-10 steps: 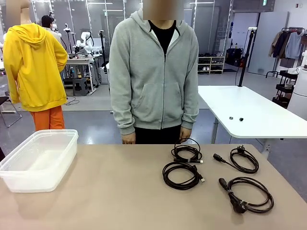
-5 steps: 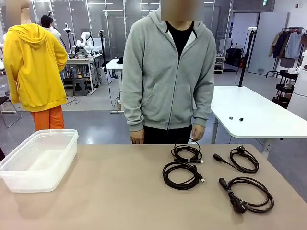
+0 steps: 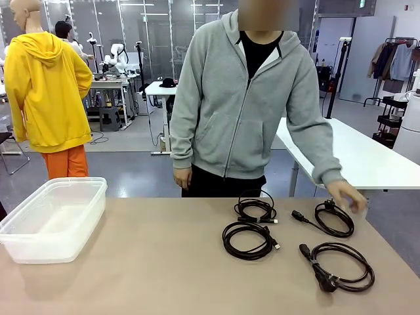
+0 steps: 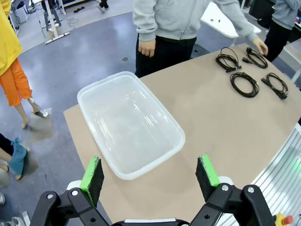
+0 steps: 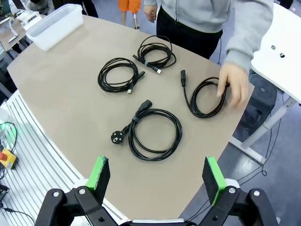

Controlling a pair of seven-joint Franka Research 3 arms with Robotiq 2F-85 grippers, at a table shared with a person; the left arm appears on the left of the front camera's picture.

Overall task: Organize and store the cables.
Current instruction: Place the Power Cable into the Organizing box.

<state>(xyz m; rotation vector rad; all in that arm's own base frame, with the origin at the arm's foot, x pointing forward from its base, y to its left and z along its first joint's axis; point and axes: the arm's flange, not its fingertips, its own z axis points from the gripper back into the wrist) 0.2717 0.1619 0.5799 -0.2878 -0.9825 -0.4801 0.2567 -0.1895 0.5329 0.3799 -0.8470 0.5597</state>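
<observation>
Cables [image 3: 248, 240], four black loops, lie on the right side of the tan table [image 3: 144, 262]. The person's hand [image 3: 346, 195] is at the far right loop [image 3: 333, 219]. The right gripper [image 5: 156, 162] hangs above them with its jaws wide apart, holding nothing. The loop with the big plug [image 5: 153, 133] lies straight ahead of those jaws, not touching them. The left gripper [image 4: 149, 162] is spread wide too, above the see-through tub [image 4: 127, 127], well apart from the loops.

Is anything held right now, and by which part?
The left gripper and right gripper are open, empty. The person's hand is at one cable, on its coil; whether it grips cannot be told.
</observation>
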